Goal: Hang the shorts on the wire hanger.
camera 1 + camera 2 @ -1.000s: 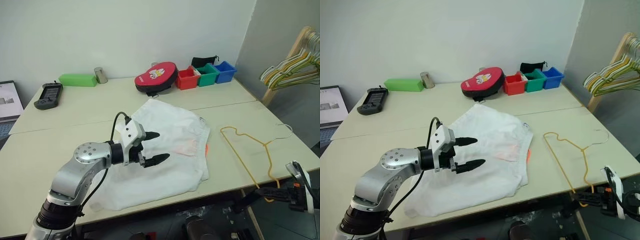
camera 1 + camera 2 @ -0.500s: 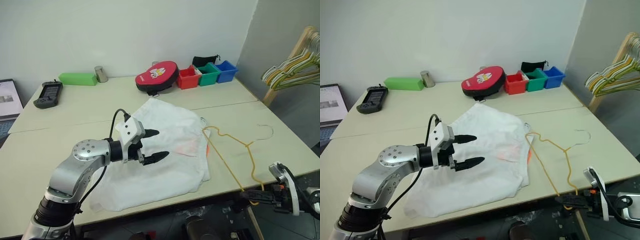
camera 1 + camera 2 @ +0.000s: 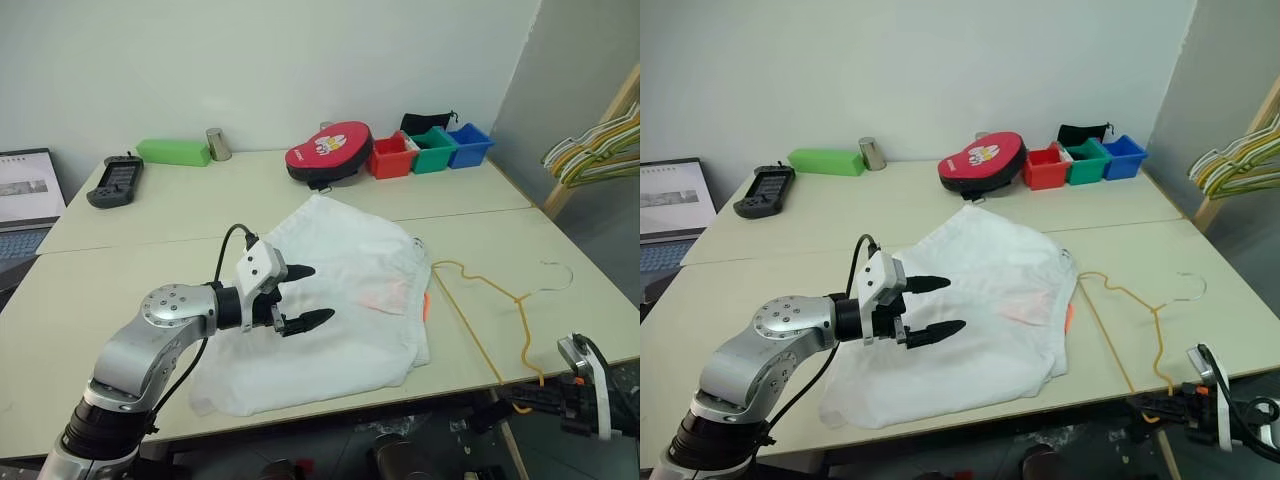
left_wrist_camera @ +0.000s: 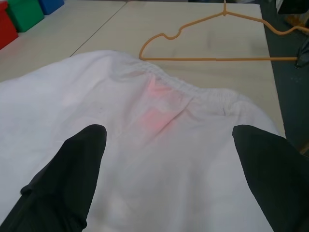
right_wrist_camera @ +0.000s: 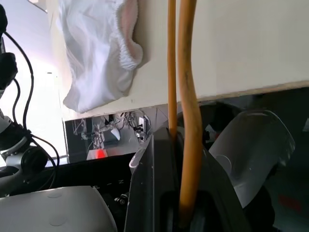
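Shorts: the shorts [image 3: 340,290] lie spread and rumpled on the cream table [image 3: 130,280], gathered waistband toward the robot's right, a faint pink-orange mark near that edge.
Wire hanger: the wire hanger [image 3: 490,300] lies flat on the table just beside the waistband, silvery hook pointing toward the far right edge; its near corner juts past the table's front edge.
Left gripper: the left gripper [image 3: 300,297] hangs over the middle of the shorts, black fingers [image 4: 72,169] spread wide, nothing between them (cloth below, whether it touches cannot be told).
Right gripper: the right gripper [image 3: 540,400] sits below the table's front edge at the right, jaws pressed together on the hanger's near corner; the wrist view shows the yellowish wire running up from between them.
Back of table: green block [image 3: 173,152], metal cup [image 3: 214,144], black handheld device [image 3: 116,181], red round pouch [image 3: 330,151], red, green and blue bins [image 3: 432,150].
Far right: bunch of hangers [image 3: 596,150] on a wooden rack.
Far left: laptop [image 3: 28,195].
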You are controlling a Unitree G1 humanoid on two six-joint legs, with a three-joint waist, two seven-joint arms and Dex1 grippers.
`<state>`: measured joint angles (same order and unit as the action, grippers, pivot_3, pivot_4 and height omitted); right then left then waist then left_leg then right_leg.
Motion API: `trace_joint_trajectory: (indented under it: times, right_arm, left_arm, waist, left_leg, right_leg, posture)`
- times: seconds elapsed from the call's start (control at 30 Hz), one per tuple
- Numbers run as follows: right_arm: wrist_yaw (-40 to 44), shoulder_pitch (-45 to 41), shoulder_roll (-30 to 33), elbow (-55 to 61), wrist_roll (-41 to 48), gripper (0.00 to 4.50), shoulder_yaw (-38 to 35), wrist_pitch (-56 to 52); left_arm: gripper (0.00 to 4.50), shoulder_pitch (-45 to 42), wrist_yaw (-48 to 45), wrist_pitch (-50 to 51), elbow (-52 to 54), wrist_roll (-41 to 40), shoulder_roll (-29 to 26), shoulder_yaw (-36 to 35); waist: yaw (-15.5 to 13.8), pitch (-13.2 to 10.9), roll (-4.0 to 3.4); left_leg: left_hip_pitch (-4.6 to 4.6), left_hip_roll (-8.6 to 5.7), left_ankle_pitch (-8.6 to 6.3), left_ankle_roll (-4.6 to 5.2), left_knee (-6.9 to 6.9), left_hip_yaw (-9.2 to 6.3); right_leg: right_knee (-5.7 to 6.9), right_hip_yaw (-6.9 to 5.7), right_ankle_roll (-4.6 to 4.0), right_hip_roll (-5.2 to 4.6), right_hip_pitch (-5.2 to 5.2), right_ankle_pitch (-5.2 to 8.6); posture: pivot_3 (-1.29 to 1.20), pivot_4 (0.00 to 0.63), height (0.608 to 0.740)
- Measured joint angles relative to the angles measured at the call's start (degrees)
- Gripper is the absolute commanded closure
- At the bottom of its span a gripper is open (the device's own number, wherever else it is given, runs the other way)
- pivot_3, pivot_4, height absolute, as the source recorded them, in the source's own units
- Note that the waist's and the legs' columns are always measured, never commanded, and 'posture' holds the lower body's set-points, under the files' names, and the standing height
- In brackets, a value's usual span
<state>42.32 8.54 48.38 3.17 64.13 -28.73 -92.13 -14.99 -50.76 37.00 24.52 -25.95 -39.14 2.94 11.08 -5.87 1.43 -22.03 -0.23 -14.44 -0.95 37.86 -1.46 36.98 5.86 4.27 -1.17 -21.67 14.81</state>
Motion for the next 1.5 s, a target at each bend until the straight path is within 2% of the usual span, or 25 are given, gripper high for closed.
trace_joint_trajectory:
  times: [0.4,0.63,0.77,0.9,1.1,1.33,1.5]
  right_arm:
    - [1.36,0.86,0.57,3.67,3.12,4.50,1.21,-0.02]
    - [3.61,-0.27,1.15,7.08,4.13,4.50,7.04,0.42]
    - [4.06,-0.45,1.26,7.77,3.76,4.50,9.22,1.44]
    - [3.90,-3.84,0.78,5.26,2.04,4.50,11.52,2.46]
    - [0.11,-11.76,-4.00,-3.48,-0.16,4.50,11.38,2.04]
    - [-1.32,-12.42,-4.88,-4.78,-0.40,4.50,10.33,1.13]
    - [-1.53,-16.04,-7.01,-6.33,-2.08,4.50,11.09,1.81]
  left_arm:
    - [0.03,1.23,-0.46,-0.01,0.06,-0.01,-0.98,0.00]
    - [0.03,1.30,-0.69,-0.07,0.21,0.00,-1.20,0.01]
    - [0.03,1.29,-1.04,-0.08,0.21,0.00,-1.24,0.01]
    - [0.03,1.13,-1.06,-0.19,0.21,0.15,-1.25,0.10]
    - [0.03,1.08,-1.06,-1.20,0.22,0.64,-1.24,0.29]
    - [0.03,1.13,-1.02,-1.68,0.22,0.93,-1.24,0.64]
    - [0.03,1.17,-1.14,-2.45,0.22,1.27,-1.24,1.38]
  waist:
    - [0.00,-0.29,0.05]
    - [-0.15,-0.67,0.39]
    - [-0.28,-0.68,0.39]
    - [-0.26,-0.69,0.40]
    - [-0.45,-0.72,0.40]
    - [-1.33,-0.74,0.35]
    - [-1.36,-0.72,0.32]
  left_leg:
    - [-0.01,0.05,-0.01,0.00,-0.03,-0.03]
    - [-0.11,0.07,-0.01,0.00,-0.02,-0.08]
    - [-0.47,0.07,-0.02,0.00,-0.01,-0.06]
    - [-0.52,0.07,-0.02,0.00,0.00,-0.03]
    - [-0.61,0.04,-0.01,0.00,0.00,-0.02]
    - [-0.70,0.04,-0.02,0.02,0.01,-0.04]
    - [-0.67,0.03,-0.02,0.02,0.09,0.00]
  right_leg:
    - [-0.01,0.03,-0.01,-0.01,-0.05,0.01]
    - [-0.05,0.02,-0.01,-0.02,-0.12,0.01]
    - [-0.02,0.01,0.01,-0.02,-0.45,0.00]
    - [-0.01,0.02,0.02,-0.01,-0.51,-0.01]
    - [-0.02,-0.03,0.10,-0.01,-0.55,-0.06]
    - [0.00,-0.08,0.32,0.01,-0.62,-0.18]
    - [0.02,-0.03,0.32,0.00,-0.59,-0.20]
  posture:
    - [-0.17,0.088,0.740]
    - [-0.16,0.088,0.740]
    - [-0.16,0.087,0.740]
    - [-0.16,0.082,0.740]
    - [-0.15,0.080,0.740]
    - [-0.15,0.070,0.740]
    - [-0.15,0.062,0.740]
